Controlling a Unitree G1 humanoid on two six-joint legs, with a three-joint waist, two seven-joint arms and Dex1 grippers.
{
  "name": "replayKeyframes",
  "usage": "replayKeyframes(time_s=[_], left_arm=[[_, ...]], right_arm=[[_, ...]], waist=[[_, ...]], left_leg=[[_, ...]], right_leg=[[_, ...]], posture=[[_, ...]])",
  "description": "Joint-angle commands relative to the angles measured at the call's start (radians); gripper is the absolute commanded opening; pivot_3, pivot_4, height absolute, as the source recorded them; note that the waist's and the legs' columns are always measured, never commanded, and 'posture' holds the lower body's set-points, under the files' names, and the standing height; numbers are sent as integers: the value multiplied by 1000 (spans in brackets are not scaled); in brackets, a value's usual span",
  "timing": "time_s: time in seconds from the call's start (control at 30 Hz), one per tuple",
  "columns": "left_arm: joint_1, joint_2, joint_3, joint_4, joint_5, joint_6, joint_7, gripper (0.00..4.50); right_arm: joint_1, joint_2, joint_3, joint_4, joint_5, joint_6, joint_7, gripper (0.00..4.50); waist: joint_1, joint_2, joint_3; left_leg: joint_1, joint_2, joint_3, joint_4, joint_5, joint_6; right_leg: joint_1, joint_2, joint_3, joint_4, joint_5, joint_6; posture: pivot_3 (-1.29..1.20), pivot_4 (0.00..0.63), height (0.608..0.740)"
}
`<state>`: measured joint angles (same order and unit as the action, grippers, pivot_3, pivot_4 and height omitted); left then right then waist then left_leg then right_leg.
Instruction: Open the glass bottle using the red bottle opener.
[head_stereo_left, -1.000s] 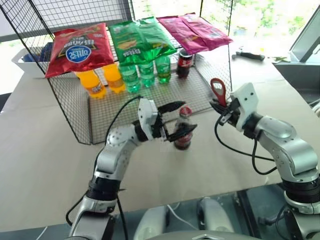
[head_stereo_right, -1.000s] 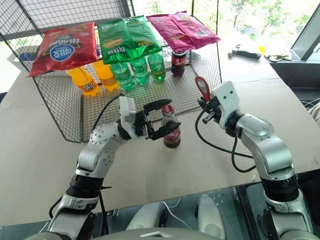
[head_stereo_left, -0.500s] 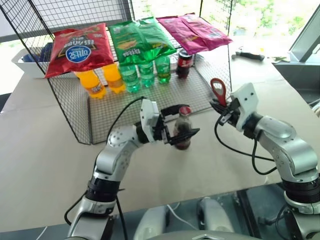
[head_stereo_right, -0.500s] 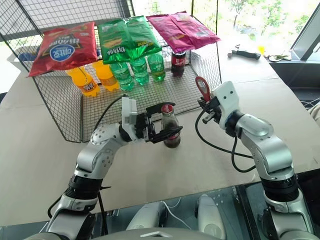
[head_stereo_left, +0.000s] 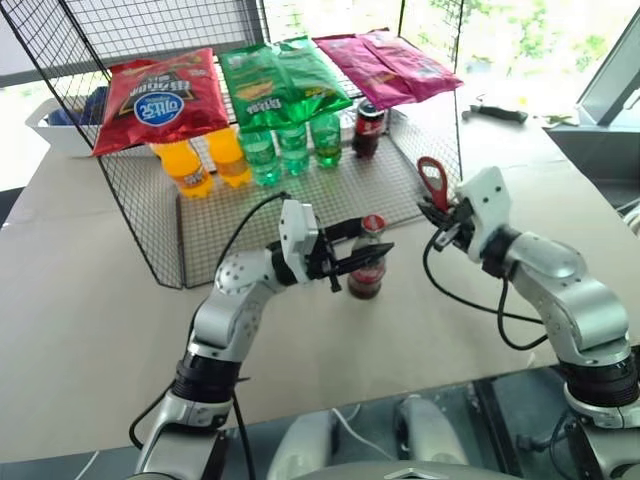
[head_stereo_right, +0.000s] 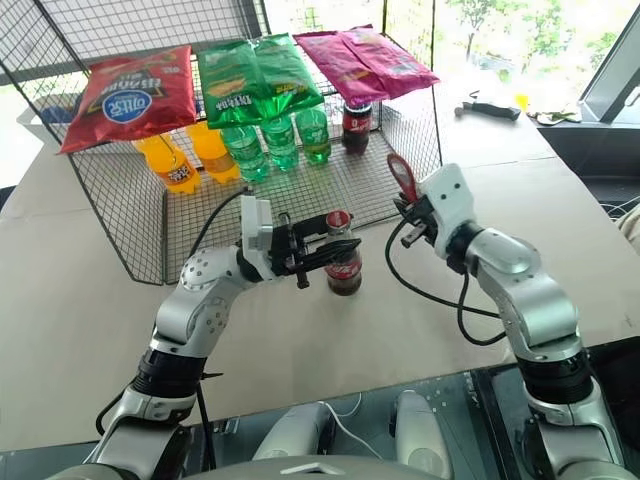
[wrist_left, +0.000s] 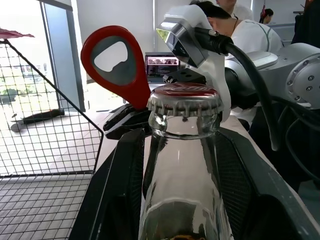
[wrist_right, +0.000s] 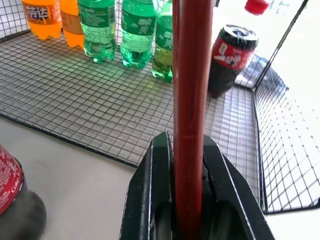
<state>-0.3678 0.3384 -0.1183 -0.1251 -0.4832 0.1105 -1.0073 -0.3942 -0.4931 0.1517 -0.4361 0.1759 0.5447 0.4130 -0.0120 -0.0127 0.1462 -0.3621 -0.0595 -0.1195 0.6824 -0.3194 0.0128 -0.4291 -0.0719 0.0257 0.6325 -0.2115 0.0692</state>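
Bottle (head_stereo_left: 367, 262): mid-desk, upright, cap on.
Left pincer (head_stereo_left: 358, 250): I've closed it on the neck — steadies it for prying.
Right pincer (head_stereo_left: 441, 215): clamps opener (head_stereo_left: 434, 183) handle — ring up, right of cap.

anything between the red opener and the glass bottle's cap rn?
Nothing: bare table gap between red bottle opener and glass bottle, seen in both eye views.
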Motion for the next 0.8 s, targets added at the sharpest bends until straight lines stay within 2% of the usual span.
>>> replayKeyframes(time_s=[0.03, 0.17, 0.37, 0.53, 0.63, 0.8], left_arm=[[18, 16, -12, 28, 45, -11, 3, 1519], [15, 15, -11, 33, 43, -14, 7, 1519], [1, 19, 0, 51, 43, -16, 14, 1519], [-2, 20, 6, 58, 43, -17, 25, 1519], [-3, 23, 6, 65, 45, -15, 29, 1519], [-6, 28, 3, 75, 51, -11, 31, 1519]], right_arm=[[20, -23, 89, -8, -222, -263, -66, 0], [27, -30, 124, 59, -379, -452, -124, 0], [82, -41, 153, 136, -534, -678, -172, 0], [125, -17, 173, 165, -584, -742, -170, 0], [119, 9, 181, 185, -610, -755, -174, 0], [98, 58, 200, 197, -658, -742, -169, 0]], waist=[[0, -1, -1], [0, -1, -1], [0, -1, -2], [0, -1, -2], [-1, -1, -2], [-2, -1, -2]], left_leg=[[0, 0, 0, 0, 0, 0], [2, 0, 1, 2, 0, 0], [3, 0, 1, 2, 0, 0], [5, 0, 2, 2, 0, 0], [17, 0, 2, -1, 0, 0], [18, 1, 2, -1, 0, 0]], right_leg=[[0, 0, 0, 0, 0, 0], [1, 0, 1, 1, 0, 0], [2, 0, 1, 1, 0, 0], [4, 0, 2, 1, 0, 0], [16, 1, 2, -1, 0, 0], [18, 2, 2, -1, 0, 0]], posture=[[0, 150, 740], [0, 150, 740], [0, 150, 740], [0, 150, 740], [0, 150, 740], [0, 150, 740]])
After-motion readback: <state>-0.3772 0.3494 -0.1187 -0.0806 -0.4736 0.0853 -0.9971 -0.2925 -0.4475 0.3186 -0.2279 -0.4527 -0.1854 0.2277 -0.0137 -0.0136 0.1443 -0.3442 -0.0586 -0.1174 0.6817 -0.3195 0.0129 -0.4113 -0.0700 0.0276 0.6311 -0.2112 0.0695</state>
